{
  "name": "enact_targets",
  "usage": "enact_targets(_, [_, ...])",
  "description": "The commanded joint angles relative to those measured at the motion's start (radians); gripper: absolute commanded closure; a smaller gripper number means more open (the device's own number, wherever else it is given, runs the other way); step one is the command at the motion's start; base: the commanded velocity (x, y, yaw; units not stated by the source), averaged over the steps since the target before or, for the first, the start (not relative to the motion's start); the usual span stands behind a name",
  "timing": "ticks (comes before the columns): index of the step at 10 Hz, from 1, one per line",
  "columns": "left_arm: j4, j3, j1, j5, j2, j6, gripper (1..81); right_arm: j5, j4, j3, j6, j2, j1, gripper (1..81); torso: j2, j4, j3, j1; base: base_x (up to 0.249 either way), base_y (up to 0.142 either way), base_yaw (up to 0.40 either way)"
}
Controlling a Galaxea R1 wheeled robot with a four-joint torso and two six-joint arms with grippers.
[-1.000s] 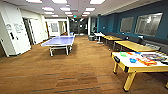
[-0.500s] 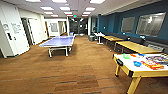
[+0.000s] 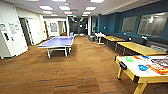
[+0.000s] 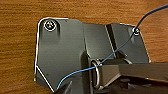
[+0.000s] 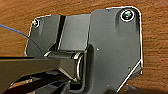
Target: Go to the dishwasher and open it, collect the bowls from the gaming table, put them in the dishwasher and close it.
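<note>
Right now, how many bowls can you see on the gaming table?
2: a green bowl near the gaming table's far end, a blue bowl nearer the camera. The frame's edge may hide others.

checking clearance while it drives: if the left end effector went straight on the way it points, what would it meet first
Most likely the wooden floor: the left wrist view looks down at it past the robot's own plate, with nothing else in the way, though depth is unclear.

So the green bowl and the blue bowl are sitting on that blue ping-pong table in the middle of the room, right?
Not quite. The head view shows the green bowl and the blue bowl on the white-topped gaming table with yellow legs at the right, not on the blue ping-pong table, which stands farther off to the left.
</note>
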Motion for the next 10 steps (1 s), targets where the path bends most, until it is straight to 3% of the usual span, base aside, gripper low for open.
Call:
enact_targets(1, [0.012, 0.002, -0.032, 0.047, -0.004, 0.0, 1.0, -0.054, 0.003, 0.001, -0.002, 0.001, 0.049, 1.0, 0.0, 0.0, 0.0, 0.0, 0.228, 0.0, 0.0])
enact_targets(4, [0.005, 0.004, -0.032, 0.048, -0.005, -0.001, 1.0, -0.053, 0.001, 0.001, -0.002, 0.006, 0.049, 1.0, 0.0, 0.0, 0.0, 0.0, 0.165, 0.0, 0.0])
enact_targets(10, [0.002, 0.004, -0.032, 0.048, -0.004, -0.003, 1.0, -0.053, 0.001, 0.0, -0.002, 0.007, 0.049, 1.0, 0.001, 0.0, 0.0, 0.0, 0.0, 0.0, 0.0])
